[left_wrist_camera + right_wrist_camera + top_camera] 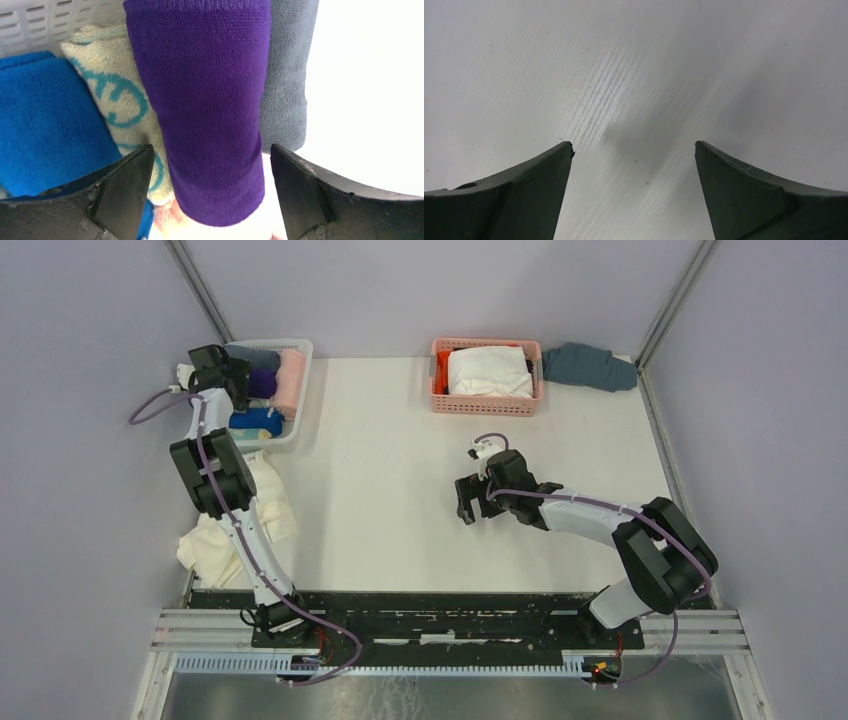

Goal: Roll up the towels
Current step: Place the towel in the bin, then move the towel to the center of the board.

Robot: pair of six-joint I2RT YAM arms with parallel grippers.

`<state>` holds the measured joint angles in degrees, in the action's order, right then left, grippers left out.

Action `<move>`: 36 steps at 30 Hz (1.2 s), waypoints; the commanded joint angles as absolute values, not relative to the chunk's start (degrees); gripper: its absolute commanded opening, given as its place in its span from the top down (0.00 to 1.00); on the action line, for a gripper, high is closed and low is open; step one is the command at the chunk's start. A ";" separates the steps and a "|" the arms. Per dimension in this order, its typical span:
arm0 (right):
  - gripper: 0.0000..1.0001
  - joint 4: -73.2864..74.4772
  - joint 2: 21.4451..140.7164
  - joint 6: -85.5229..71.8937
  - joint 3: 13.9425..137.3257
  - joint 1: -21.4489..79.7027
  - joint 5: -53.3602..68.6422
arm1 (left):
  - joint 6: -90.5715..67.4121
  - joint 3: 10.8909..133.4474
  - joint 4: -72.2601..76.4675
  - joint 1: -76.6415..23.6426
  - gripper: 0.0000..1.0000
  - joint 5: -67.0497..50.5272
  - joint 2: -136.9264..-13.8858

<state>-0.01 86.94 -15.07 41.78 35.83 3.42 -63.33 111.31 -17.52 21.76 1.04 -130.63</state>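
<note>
The purple towel [200, 90] looks soft and light; my left gripper [211, 150] stands spread around it; I would pinch mid-roll.

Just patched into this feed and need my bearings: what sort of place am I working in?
Probably a lab robot test cell, not a home: a white table boxed in by plain partition walls on metal frame posts, with a rolled purple towel filed among others in a white basket.
</note>
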 commanded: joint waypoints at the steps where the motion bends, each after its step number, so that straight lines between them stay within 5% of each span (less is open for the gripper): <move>1: 0.00 -1.58 84.71 -14.58 43.02 35.71 3.60 | -60.46 109.47 -18.81 23.68 0.07 4.44 -121.88; 11: 0.00 -2.43 83.75 -14.67 42.39 35.74 2.90 | -47.51 95.13 -24.58 23.15 0.06 8.20 -105.20; 22: 0.00 -5.01 81.24 -15.31 40.48 35.77 2.68 | -38.08 60.73 -23.96 23.36 0.03 16.48 -76.72; 36: 0.00 -8.33 76.76 -15.59 37.45 35.71 -0.49 | -42.57 45.74 -22.23 25.58 0.06 11.40 -85.41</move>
<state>-4.75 79.26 -15.14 38.00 35.83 0.93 -41.98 46.85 -25.10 25.41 14.33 -82.89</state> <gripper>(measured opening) 0.999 0.953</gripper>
